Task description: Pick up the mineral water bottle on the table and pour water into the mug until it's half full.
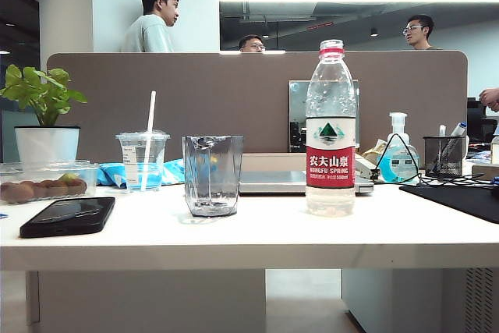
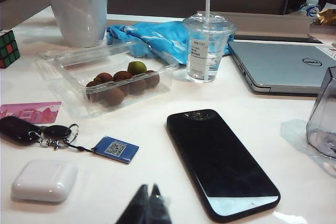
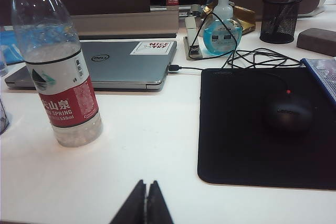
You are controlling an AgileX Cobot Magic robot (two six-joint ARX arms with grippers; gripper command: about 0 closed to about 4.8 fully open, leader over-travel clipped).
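Exterior view shows the mineral water bottle standing upright and uncapped near the front edge of the desk, right of centre, with the mug upright just to its left and apart from it; the mug looks empty, so the task has not begun and the step in hand is the approach to the bottle. Neither arm appears there. Each wrist view shows its own fingertips pressed together over the front edge: the left gripper is clenched on nothing, hanging near a black phone, and the right gripper is likewise clenched and empty, with the bottle just ahead beside a black mouse pad. The next move likely calls for the right gripper to spread its fingers and close around the bottle's body; the cap, already off, does not stand in the way of pouring. The bottle label reads "NONGFU SPRING" under Chinese characters, and a sticker on the Dell laptop reads "NICE TRY"
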